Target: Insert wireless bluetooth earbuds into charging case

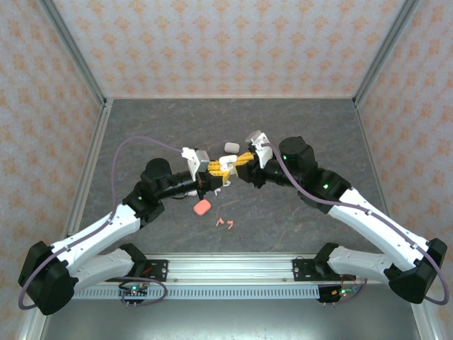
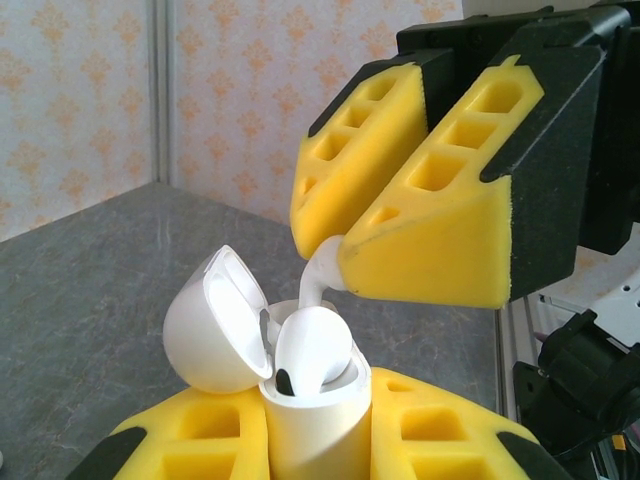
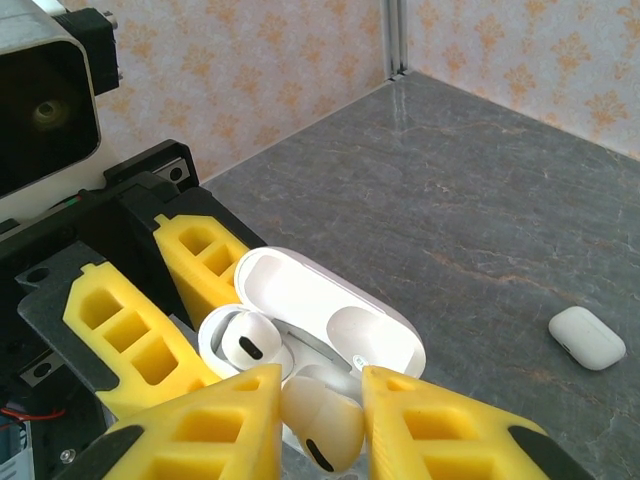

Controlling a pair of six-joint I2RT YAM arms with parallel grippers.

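White earbud (image 2: 312, 345) in open white case (image 2: 315, 440), 2nd earbud (image 3: 322, 420) just above, 2 pink earbuds (image 1: 231, 224) apart

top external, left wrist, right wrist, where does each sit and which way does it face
Top external: above and behind the robot, looking down at the table; left arm and right arm show, left gripper and right gripper meeting mid-table.
Left wrist: on the left arm, looking along its own fingers at the open white case they clamp, right gripper above it.
Right wrist: on the right arm, looking past its own fingers at the white earbud between them.
Shared: both wrist views show the case and the opposite gripper.
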